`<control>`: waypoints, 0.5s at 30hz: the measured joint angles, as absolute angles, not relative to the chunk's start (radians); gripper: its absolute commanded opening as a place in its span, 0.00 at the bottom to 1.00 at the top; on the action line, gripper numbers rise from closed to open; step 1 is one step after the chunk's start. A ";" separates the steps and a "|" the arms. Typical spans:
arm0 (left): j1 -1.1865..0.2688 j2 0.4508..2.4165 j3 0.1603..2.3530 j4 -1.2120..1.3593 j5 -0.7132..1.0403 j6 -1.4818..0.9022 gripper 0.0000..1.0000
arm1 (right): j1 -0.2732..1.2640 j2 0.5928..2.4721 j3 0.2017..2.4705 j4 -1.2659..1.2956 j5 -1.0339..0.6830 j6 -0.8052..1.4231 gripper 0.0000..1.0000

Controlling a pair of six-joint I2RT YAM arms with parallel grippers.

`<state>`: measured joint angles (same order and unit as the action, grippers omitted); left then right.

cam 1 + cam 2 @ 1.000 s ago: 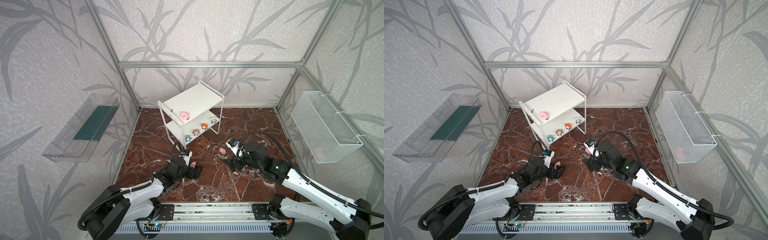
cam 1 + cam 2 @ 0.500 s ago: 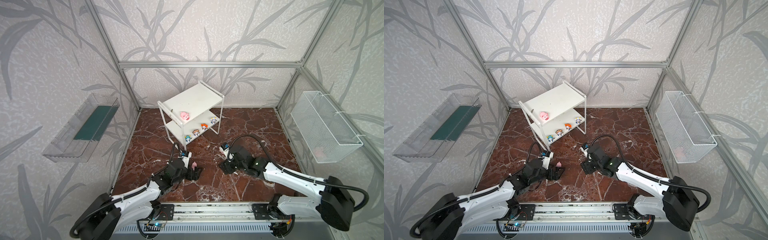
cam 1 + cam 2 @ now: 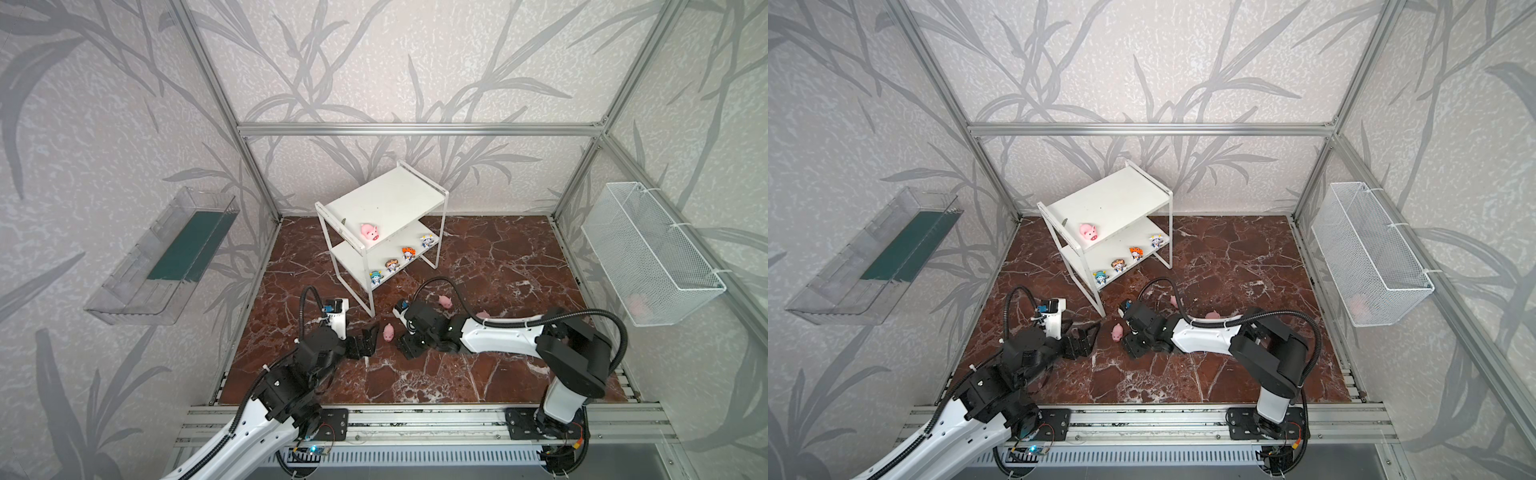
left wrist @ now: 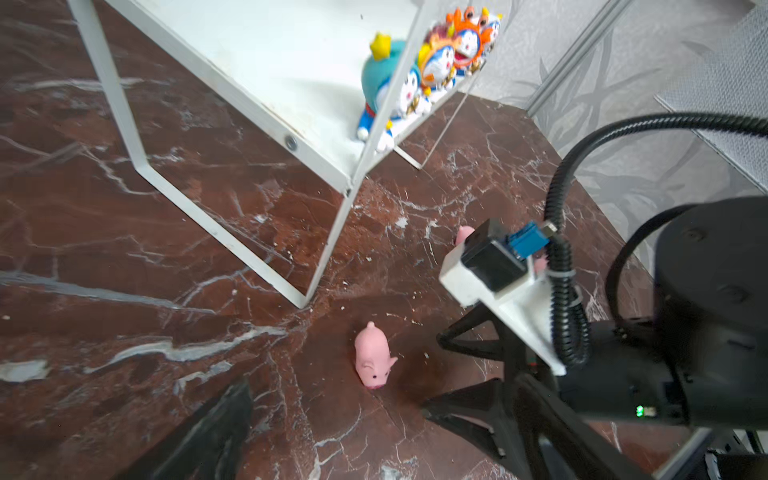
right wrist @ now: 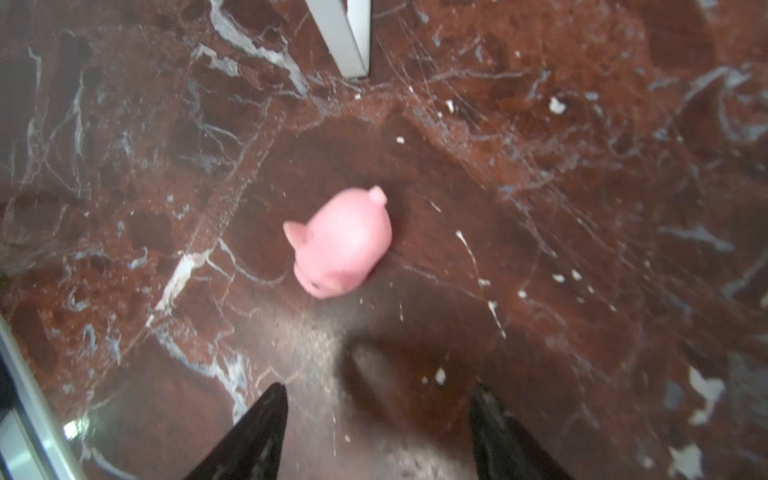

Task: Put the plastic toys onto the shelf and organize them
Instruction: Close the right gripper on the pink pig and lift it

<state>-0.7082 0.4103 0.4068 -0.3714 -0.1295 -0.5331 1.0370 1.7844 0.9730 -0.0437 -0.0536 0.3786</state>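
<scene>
The white shelf [image 3: 390, 203] [image 3: 1117, 199] stands at the back of the marble floor. One pink pig [image 3: 369, 231] lies on its top board, and several cartoon figurines [image 3: 392, 265] [image 4: 432, 66] line the lower board. Another pig [image 3: 388, 332] [image 3: 1117, 332] [image 4: 372, 357] [image 5: 345, 245] lies on the floor between my two grippers, touched by neither. My left gripper [image 3: 366, 341] [image 4: 382, 449] is wide open just left of it. My right gripper [image 3: 404, 337] [image 5: 380, 432] is open and empty just right of it. Two more pigs [image 3: 446, 301] [image 3: 482, 315] lie behind my right arm.
The shelf's front leg [image 4: 328, 249] [image 5: 349, 45] stands close behind the pig. A clear bin [image 3: 166, 262] hangs on the left wall. A white mesh basket [image 3: 648, 249] on the right wall holds something pink. An aluminium rail [image 3: 415, 419] runs along the front edge.
My right arm has swung left across the floor to the pig by my left gripper, and its jaws have narrowed. My left gripper has opened slightly. The pig has not moved.
</scene>
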 measured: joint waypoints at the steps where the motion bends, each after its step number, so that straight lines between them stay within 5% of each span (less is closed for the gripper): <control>1: -0.708 0.411 0.429 -0.394 -0.137 -0.532 0.99 | 1.042 1.810 0.997 -0.036 -0.063 0.385 0.69; 8: -0.708 0.393 0.471 -0.468 -0.168 -0.515 0.99 | 1.055 1.927 1.107 -0.001 -0.085 0.402 0.68; 15: -0.708 0.370 0.471 -0.486 -0.174 -0.507 0.99 | 1.065 1.956 1.133 0.000 -0.004 0.405 0.45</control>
<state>-0.7082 0.3702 0.4706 -0.4862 -0.1738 -0.5068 1.0653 1.9556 1.1332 0.0002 -0.0044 0.4053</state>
